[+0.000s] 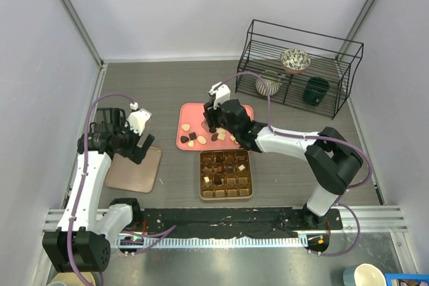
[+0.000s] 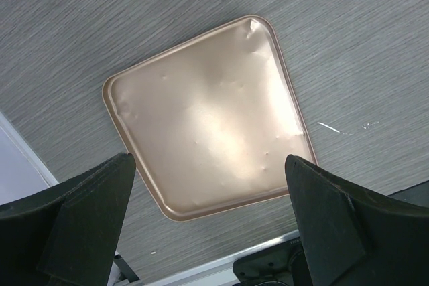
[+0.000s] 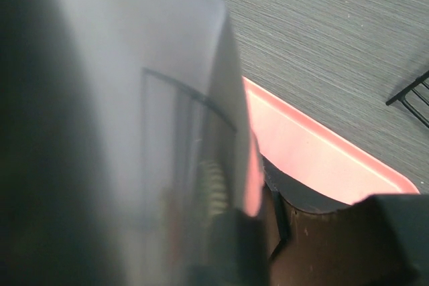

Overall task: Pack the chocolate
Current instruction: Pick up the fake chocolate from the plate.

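Observation:
Several loose chocolates (image 1: 192,136), dark and cream, lie on the pink tray (image 1: 194,115). More chocolate sits in cells of the gold-brown gridded box (image 1: 251,173) just in front of it. My right gripper (image 1: 213,127) reaches down onto the tray's middle. In the right wrist view the picture is blurred, and a big, shiny grey thing is at the fingers of the right gripper (image 3: 315,226), above the pink tray (image 3: 315,152). My left gripper (image 2: 209,165) hangs open over a flat gold lid (image 2: 208,112), holding nothing.
The gold lid (image 1: 134,171) lies at the left, under the left gripper (image 1: 141,149). A black wire rack (image 1: 301,65) with bowls and a dark cup stands at the back right. Grey walls close in both sides.

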`<state>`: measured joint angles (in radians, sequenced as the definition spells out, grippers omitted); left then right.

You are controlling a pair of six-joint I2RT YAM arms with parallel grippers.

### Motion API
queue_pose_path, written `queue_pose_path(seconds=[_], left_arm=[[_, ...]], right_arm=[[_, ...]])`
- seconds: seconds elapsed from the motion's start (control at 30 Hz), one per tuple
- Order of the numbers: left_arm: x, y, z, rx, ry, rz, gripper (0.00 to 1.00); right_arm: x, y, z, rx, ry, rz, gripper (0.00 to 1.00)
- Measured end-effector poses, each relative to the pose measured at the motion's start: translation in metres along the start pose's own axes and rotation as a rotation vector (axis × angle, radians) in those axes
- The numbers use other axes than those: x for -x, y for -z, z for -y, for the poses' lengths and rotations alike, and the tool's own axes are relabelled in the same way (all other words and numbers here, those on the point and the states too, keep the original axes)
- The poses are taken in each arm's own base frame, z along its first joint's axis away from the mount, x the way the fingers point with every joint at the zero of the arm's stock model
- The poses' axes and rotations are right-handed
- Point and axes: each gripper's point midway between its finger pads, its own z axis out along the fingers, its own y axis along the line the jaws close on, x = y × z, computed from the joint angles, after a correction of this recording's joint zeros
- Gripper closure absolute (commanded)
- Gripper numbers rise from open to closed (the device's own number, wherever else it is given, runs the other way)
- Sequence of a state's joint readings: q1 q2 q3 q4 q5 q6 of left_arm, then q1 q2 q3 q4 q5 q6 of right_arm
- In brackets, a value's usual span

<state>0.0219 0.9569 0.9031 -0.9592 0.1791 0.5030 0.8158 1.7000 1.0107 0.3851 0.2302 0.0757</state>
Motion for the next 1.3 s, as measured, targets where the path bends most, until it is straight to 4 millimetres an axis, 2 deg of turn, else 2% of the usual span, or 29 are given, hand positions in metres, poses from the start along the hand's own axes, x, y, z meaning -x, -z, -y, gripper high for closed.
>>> queue_pose_path(seconds=[0.33,0.43,0.57,0.73,1.03,1.23,1.3], left_arm=[[0.0,0.001,0.0,0.0,-0.004,0.001,0.0],[0.0,0.001,0.0,0.001,-0.004,0.001,0.0],[0.0,0.002,0.0,0.003,-0.004,0.004,0.0],[0.0,0.003,0.0,0.006,-0.006,0.008,0.0],[0.0,0.003,0.0,0.005,-0.006,0.008,0.0],[0.0,0.003,0.0,0.005,-0.005,0.008,0.0],[0.0,0.003,0.0,0.005,-0.005,0.008,0.0]], right_arm=[[-0.005,0.014,0.005,-0.009,-0.002,-0.012,0.49],[-0.006,0.015,0.005,-0.009,-0.002,-0.014,0.51],[-0.006,0.015,0.006,-0.012,-0.005,-0.013,0.6],[-0.006,0.015,0.007,-0.017,-0.006,-0.013,0.62],[-0.006,0.019,0.009,-0.024,0.009,-0.029,0.72],[-0.001,0.021,0.01,-0.026,0.048,-0.043,0.73],[0.008,0.024,0.011,-0.026,0.056,-0.038,0.73]])
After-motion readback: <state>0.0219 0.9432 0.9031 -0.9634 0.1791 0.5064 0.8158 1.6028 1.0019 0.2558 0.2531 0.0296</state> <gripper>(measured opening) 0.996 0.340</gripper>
